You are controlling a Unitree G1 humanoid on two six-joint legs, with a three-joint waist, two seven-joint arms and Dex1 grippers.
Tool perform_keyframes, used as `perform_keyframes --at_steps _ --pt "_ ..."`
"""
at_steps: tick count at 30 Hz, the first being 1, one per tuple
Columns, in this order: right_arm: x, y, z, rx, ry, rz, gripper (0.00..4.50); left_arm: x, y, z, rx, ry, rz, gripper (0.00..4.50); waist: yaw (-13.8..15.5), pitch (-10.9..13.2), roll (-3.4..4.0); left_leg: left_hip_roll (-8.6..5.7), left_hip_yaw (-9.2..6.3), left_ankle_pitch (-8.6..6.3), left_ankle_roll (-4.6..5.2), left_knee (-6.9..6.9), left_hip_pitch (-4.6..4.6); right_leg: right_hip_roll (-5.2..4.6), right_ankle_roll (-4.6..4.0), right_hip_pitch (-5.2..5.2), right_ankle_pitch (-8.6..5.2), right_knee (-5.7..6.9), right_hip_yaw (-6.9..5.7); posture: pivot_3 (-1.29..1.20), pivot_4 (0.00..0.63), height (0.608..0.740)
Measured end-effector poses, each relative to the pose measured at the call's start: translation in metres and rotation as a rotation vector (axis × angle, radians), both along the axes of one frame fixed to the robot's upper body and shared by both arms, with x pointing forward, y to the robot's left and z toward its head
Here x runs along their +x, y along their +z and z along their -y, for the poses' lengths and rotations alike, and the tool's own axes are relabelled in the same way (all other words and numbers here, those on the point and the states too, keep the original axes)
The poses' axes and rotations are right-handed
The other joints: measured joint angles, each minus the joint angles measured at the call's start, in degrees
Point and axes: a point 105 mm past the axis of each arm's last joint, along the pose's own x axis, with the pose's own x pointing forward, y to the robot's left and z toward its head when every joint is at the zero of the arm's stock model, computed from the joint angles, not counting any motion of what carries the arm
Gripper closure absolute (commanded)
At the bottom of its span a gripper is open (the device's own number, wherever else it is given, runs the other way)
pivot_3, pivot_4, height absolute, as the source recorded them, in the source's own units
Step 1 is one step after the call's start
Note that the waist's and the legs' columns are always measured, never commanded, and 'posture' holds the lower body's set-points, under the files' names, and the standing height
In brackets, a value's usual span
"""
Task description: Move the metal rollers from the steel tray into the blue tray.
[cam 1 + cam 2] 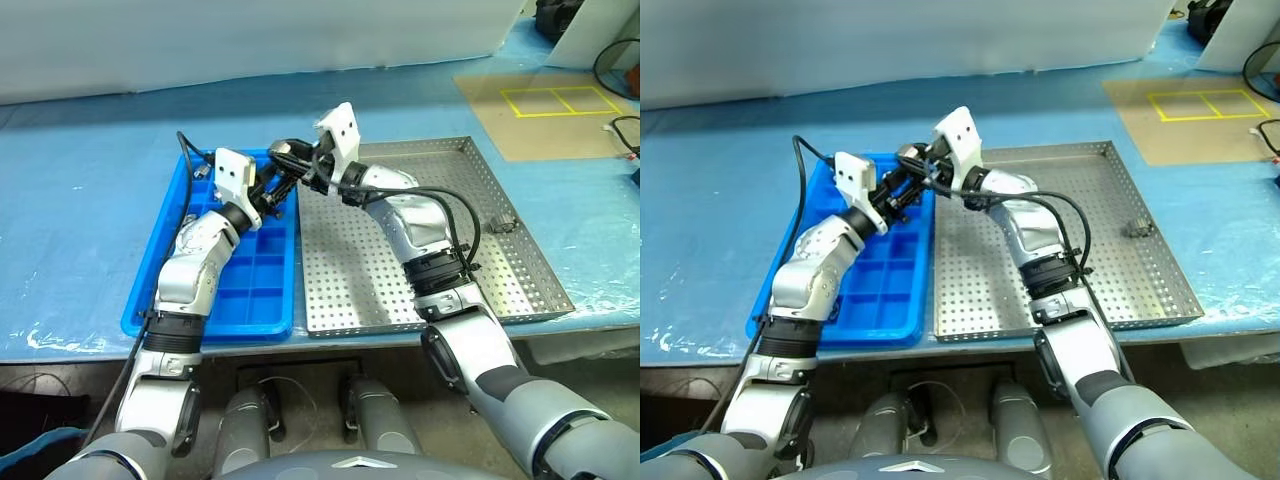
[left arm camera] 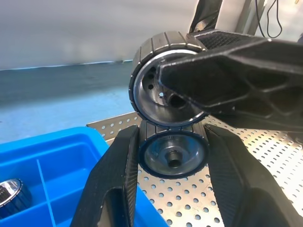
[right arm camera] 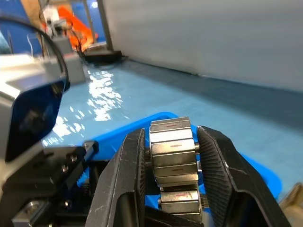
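Left gripper [image 2: 173,163]: fingers pinching a metal roller [image 2: 173,156] by its ribbed sides, bore facing the wrist camera. Right gripper [image 3: 171,177]: fingers clamped on the flats of a second roller [image 3: 171,153], which sits directly against the first, stacked rim to rim. Both rollers are held in the air over the seam between the blue tray [image 1: 255,295] and the steel tray [image 1: 375,280].

One more roller [image 2: 9,194] lies in a compartment of the blue tray; a small part [image 1: 503,224] remains near the right side of the steel tray.

Judgement: a hand-to-hand pass or a pulling-apart is under way. To do it well, keep both wrists steady and let only one grip go at a time, over a compartment, so a slip lands in blue.

No readable writing, brand or label anywhere.
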Motion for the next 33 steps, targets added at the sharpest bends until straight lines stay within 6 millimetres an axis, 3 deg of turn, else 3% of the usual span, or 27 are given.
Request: perform_keyframes --at_steps 3,9,13,15,16,19,23,30,33 --pt "-0.003 0.011 0.002 0.060 0.054 -0.037 3.31 -0.010 0.011 -0.002 -0.040 -0.056 -0.001 2.78 0.01 0.00 0.00 0.00 0.00 0.00 0.00 -0.02 0.03 0.00 0.00 0.00 0.00 0.00 0.00 -0.50 0.150 0.740" --pt "-0.008 0.014 0.001 -0.032 0.076 0.106 3.31 -0.017 0.013 -0.003 -0.072 -0.101 -0.035 2.78 0.03 0.00 0.00 0.01 0.01 0.02 -0.05 0.00 0.04 0.01 -0.01 0.00 0.01 0.03 -0.01 -0.50 0.150 0.740" --pt "0.008 0.015 0.004 0.018 -0.020 0.071 3.31 -0.017 0.014 -0.004 -0.068 -0.102 -0.034 2.78 -0.05 0.00 0.00 0.01 0.01 0.02 -0.06 0.03 0.06 0.01 -0.02 0.02 0.02 0.05 -0.01 -0.51 0.150 0.740" --pt "0.027 0.034 0.021 0.090 -0.155 0.073 3.31 -0.021 0.010 0.006 -0.057 -0.165 -0.052 2.78 0.29 0.03 0.04 0.00 0.05 0.03 -0.08 0.02 0.03 0.00 -0.03 0.00 0.02 0.03 -0.01 -0.51 0.150 0.740" --pt "0.030 0.054 0.030 0.105 -0.194 0.156 3.31 -0.024 0.004 0.012 -0.054 -0.189 -0.072 2.78 0.30 0.02 0.03 0.00 0.07 0.01 -0.05 0.02 -0.01 0.00 -0.03 0.00 0.02 -0.02 -0.01 -0.51 0.150 0.740" --pt "0.022 0.077 0.035 0.010 -0.240 0.426 3.31 -0.025 0.002 0.015 -0.048 -0.202 -0.083 2.78 0.02 -0.01 -0.02 0.02 0.10 -0.03 0.02 -0.01 -0.01 0.01 -0.03 0.00 0.01 -0.09 -0.01 -0.52 0.150 0.740" --pt "0.018 0.073 0.028 -0.131 -0.282 0.650 3.31 -0.025 0.002 0.015 -0.045 -0.210 -0.080 2.78 -1.17 0.00 -0.03 0.05 0.11 -0.01 0.01 -0.01 -0.11 0.01 -0.03 -0.13 0.02 0.00 -0.01 -0.52 0.150 0.740" --pt "0.028 0.051 0.035 -0.166 -0.258 0.545 3.31 -0.015 -0.001 0.015 0.040 -0.149 -0.053 2.78 -1.76 0.00 -0.03 0.05 0.09 -0.02 0.06 0.12 -0.07 0.01 -0.04 -0.02 0.03 -0.01 -0.01 -0.51 0.150 0.740" --pt "0.026 0.028 0.044 -0.237 -0.205 0.496 3.31 -0.011 -0.006 0.020 0.092 -0.137 -0.044 2.78 -1.41 0.00 -0.04 0.04 0.09 -0.06 0.13 0.13 -0.12 0.01 -0.04 -0.01 0.03 -0.06 -0.02 -0.51 0.150 0.740"
